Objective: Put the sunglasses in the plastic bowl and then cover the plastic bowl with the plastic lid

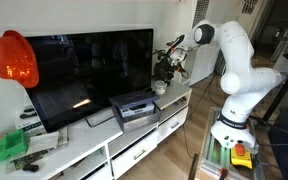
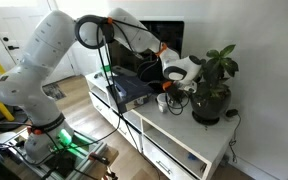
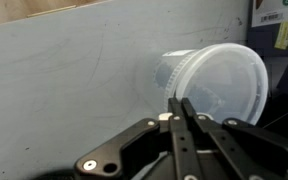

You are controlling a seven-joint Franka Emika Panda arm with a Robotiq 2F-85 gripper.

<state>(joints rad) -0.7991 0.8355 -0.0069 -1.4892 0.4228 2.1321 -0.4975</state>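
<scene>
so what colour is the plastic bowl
Translucent whitish; the wrist view shows the plastic bowl best.

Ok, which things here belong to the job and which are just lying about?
Job: bowl, shut fingers; sunglasses and lid not seen.
Lying about: TV, grey box, plant, orange thing.

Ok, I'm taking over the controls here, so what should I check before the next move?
1. Open gripper for a pick: not ok, its jaws seem shut on something thin.
2. Sight of the plastic bowl: ok, just ahead of the gripper in the wrist view.
3. Are the sunglasses in the bowl: not ok, it looks empty.
4. Whereabouts of the sunglasses: cannot tell, no view shows them.
5. Whereabouts of the plastic lid: cannot tell, none in view.
6. Room beside the plant pot: cannot tell, it stands near the bowl.
</scene>
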